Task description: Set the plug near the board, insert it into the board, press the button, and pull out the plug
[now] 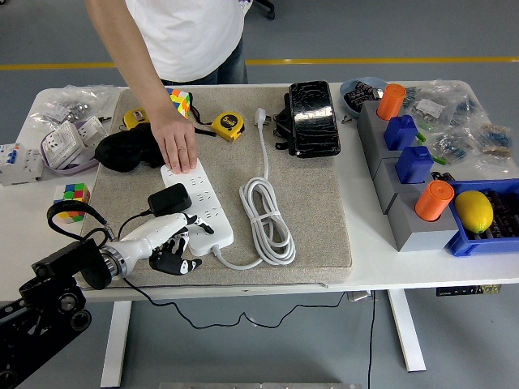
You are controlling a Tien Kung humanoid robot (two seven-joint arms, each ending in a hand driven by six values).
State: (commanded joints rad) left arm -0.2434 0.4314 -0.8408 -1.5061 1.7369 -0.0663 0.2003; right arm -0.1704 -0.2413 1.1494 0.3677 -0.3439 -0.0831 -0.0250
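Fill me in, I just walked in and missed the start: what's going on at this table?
The robot's left hand rests at the near end of a white power strip, next to a black plug that sits on the strip. A person's hand presses down on the strip's far end, holding it on the grey mat. The strip's own white cord lies coiled beside it. The right hand isn't visible.

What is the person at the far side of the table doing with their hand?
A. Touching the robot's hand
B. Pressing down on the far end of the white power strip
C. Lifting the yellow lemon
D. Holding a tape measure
B: the person's hand lies flat on the far end of the power strip, apart from the robot's left hand at its near end.
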